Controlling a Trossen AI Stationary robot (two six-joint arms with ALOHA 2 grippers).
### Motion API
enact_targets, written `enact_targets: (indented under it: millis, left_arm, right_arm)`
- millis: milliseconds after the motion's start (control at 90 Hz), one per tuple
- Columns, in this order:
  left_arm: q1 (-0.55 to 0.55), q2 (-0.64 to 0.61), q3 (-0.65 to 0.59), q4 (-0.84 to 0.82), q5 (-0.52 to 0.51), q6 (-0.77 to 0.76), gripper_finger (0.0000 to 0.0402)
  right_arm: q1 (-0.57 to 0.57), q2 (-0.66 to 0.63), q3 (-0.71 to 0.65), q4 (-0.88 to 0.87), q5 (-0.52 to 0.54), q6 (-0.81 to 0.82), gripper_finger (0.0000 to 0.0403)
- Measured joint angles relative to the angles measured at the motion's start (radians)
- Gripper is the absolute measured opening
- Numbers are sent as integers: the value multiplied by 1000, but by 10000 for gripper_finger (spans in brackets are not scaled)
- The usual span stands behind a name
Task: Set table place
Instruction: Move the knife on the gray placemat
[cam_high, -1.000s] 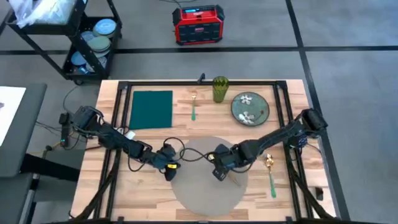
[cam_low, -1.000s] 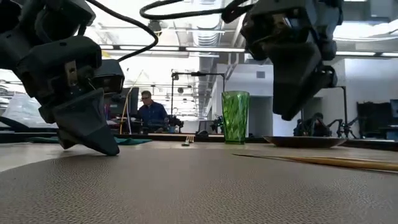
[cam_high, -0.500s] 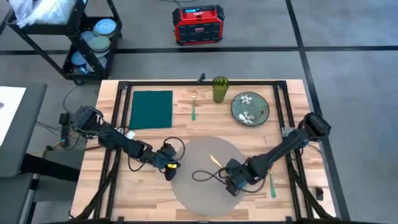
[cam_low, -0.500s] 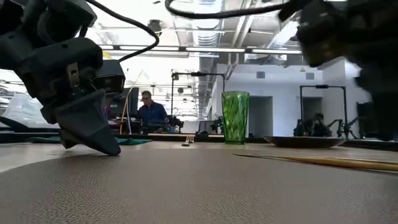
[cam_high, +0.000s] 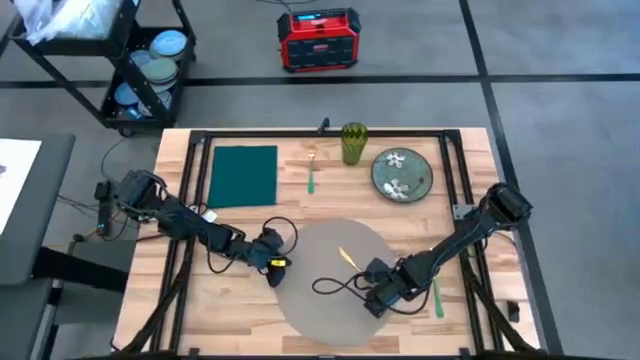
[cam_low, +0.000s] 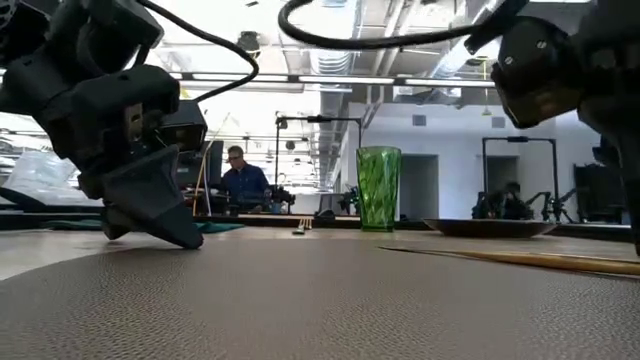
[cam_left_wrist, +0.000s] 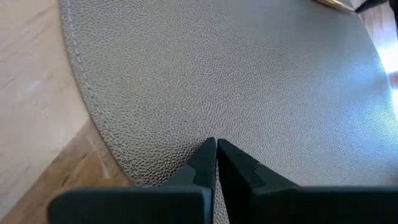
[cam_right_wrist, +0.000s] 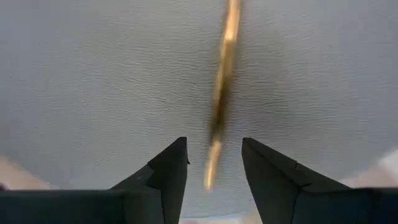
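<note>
L gripper closed on placemat edge; R gripper open over gold utensil, maybe knife.

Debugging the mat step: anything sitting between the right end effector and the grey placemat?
Yes. A thin gold utensil lies on the placemat, in line with the gap between the right end effector's open fingers. Nothing else visible there. The left end effector sits shut at the mat's left edge.
</note>
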Motion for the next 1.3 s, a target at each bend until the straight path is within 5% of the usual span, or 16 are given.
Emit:
enact_targets:
  millis: [156, 356, 944, 1300]
  left_arm:
    - [0, 0, 0, 0, 0, 0, 0]
    - [1, 0, 0, 0, 0, 0, 0]
    - [3, 0, 0, 2, 0, 15, 0]
    - [14, 0, 0, 2, 3, 10, 0]
  right_arm:
    - [-3, 0, -25, 45, -18, 4, 118]
    - [-27, -2, -37, 40, -60, 11, 11]
    - [-20, 0, -38, 284, 49, 230, 0]
    - [83, 0, -38, 168, 120, 681, 0]
